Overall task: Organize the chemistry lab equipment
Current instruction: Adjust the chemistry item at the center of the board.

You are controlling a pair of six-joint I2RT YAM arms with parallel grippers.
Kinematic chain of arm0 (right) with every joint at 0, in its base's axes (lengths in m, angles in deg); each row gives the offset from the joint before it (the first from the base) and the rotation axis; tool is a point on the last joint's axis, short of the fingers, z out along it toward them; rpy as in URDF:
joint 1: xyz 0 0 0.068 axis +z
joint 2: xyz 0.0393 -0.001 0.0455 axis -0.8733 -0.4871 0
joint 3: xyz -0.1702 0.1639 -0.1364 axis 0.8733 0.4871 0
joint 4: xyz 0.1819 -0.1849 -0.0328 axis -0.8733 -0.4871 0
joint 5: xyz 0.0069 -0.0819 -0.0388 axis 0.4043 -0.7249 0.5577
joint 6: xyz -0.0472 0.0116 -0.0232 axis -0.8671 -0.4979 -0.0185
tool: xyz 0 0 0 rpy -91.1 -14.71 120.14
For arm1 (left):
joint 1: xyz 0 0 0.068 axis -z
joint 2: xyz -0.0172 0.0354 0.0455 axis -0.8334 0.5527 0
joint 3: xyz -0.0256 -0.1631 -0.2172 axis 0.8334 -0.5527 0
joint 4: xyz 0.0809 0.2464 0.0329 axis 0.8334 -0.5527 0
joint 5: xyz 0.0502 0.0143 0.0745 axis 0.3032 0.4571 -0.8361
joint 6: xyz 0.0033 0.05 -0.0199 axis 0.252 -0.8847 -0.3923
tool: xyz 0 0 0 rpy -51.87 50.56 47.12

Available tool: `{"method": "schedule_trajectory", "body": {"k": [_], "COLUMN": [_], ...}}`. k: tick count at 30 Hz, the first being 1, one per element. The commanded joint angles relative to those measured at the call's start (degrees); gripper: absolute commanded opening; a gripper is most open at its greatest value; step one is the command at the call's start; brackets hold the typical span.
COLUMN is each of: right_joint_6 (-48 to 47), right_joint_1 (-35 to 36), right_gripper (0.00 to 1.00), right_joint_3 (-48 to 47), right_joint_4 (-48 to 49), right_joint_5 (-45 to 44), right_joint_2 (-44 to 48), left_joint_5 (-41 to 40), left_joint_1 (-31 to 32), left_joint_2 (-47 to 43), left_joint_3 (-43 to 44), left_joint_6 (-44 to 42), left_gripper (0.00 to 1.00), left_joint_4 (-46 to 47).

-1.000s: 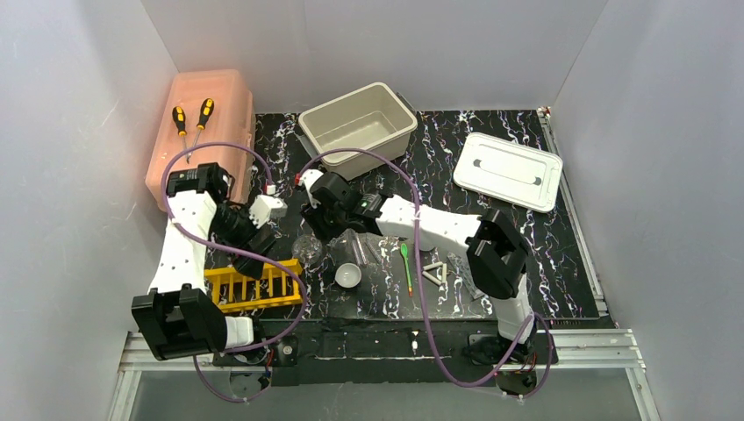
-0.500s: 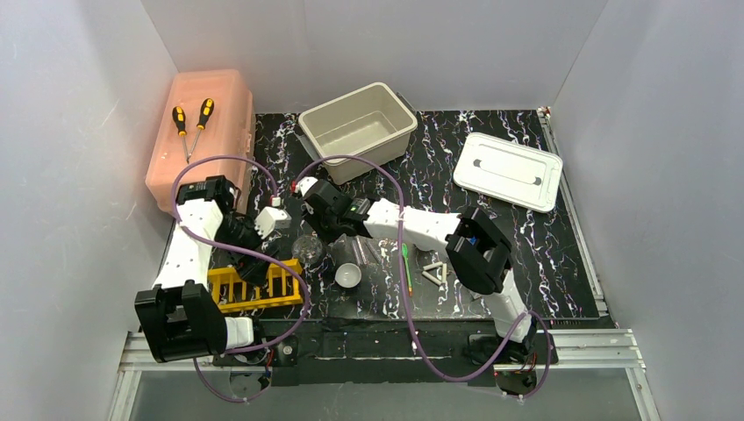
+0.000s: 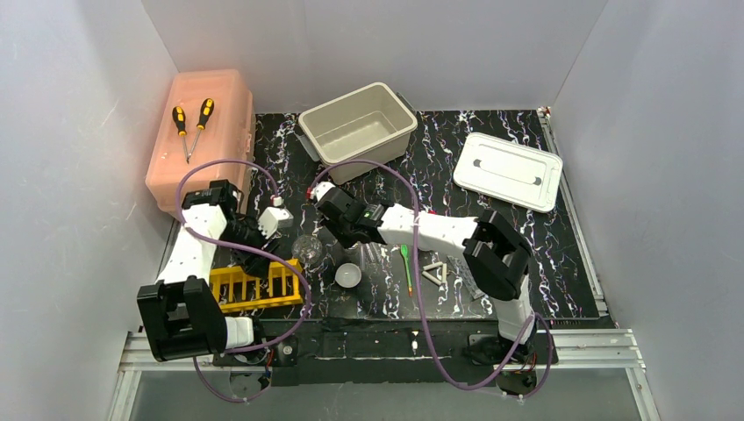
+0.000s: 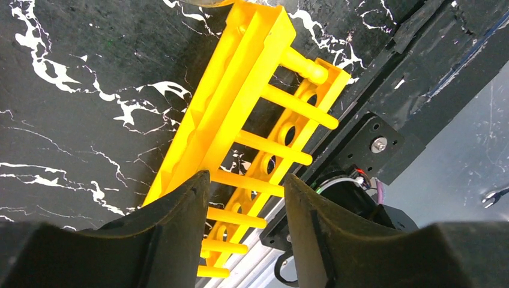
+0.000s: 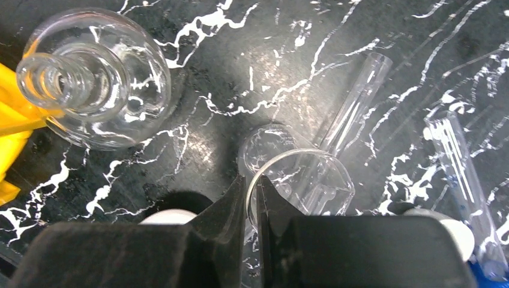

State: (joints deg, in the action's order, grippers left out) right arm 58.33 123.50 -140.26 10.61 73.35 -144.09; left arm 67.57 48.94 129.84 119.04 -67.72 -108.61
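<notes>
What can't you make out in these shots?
Top view: beaker largely under the right arm; tubes too faint on the mat.
Right wrist view: bowl nearly all behind the right fingers.
Left wrist view: near end of the rack behind the left fingers.

Bright, even light falls from above in the overhead view, with only soft, faint shadows beside the 2 arms (image 3: 189,254) on the black mat (image 3: 561,254). From the left wrist the yellow rack (image 4: 240,96) is sharp and saturated, while the left gripper (image 4: 246,179), near the lens, is dark and blurred. From the right wrist, white glare streaks the flask (image 5: 96,78), small glass beaker (image 5: 300,180) and tubes (image 5: 360,96); the right gripper (image 5: 252,183) is a soft black mass.
</notes>
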Motion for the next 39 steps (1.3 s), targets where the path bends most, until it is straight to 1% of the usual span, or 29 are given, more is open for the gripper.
{"method": "schedule_trajectory", "body": {"k": [1,3,4,5,6,8,11,14,19,23,26,32,39], "right_joint_6": [-1.19,-1.26,-1.27,-1.25,-1.27,-1.11,-0.74,0.02,1.34,2.05,2.19,1.85,1.80], "right_joint_1": [-0.07,-0.05,-0.06,-0.07,-0.07,-0.03,-0.03,-0.03,-0.07,0.09,0.31,0.85,0.97], "right_gripper": [0.18,0.19,0.21,0.27,0.31,0.34,0.43,0.50,0.51,0.51,0.53,0.56,0.58], "right_joint_3": [1.78,2.18,2.32,2.50,2.68,3.12,3.30,3.04,-0.60,-4.43,-5.79,-7.99,-9.77], "right_joint_4": [-0.90,-1.42,-1.79,-1.99,-2.02,-1.94,-1.88,-0.02,3.76,6.18,8.35,10.02,11.02], "right_joint_5": [-3.94,-4.44,-4.75,-4.89,-5.12,-5.19,-4.71,-1.81,3.53,8.06,10.50,13.47,15.00], "right_joint_2": [5.44,6.27,6.75,7.09,7.53,8.30,8.90,9.29,7.61,4.41,2.29,-0.74,-3.94], "left_joint_5": [3.14,3.75,3.96,4.03,4.03,3.62,3.20,2.84,-0.02,-3.94,-4.97,-4.49,-5.33], "left_joint_1": [-0.22,-0.10,-0.06,0.12,0.36,1.15,2.52,3.93,3.96,3.83,2.80,1.50,1.32], "left_joint_2": [0.36,1.00,1.40,1.86,2.37,3.44,4.78,5.13,4.43,4.20,4.97,6.15,7.62], "left_joint_3": [-1.53,-1.47,-1.33,-1.13,-1.04,-0.90,-1.59,-2.01,-1.66,-2.40,-2.94,-2.49,-2.04], "left_joint_6": [1.49,2.32,2.71,3.01,3.28,3.72,4.88,6.25,7.06,7.81,8.92,10.39,11.27], "left_gripper": [0.44,0.40,0.38,0.37,0.37,0.36,0.36,0.35,0.32,0.28,0.26,0.25,0.27], "left_joint_4": [3.34,4.82,5.58,6.14,6.60,7.30,8.82,9.88,10.07,10.83,11.08,12.38,12.38]}}
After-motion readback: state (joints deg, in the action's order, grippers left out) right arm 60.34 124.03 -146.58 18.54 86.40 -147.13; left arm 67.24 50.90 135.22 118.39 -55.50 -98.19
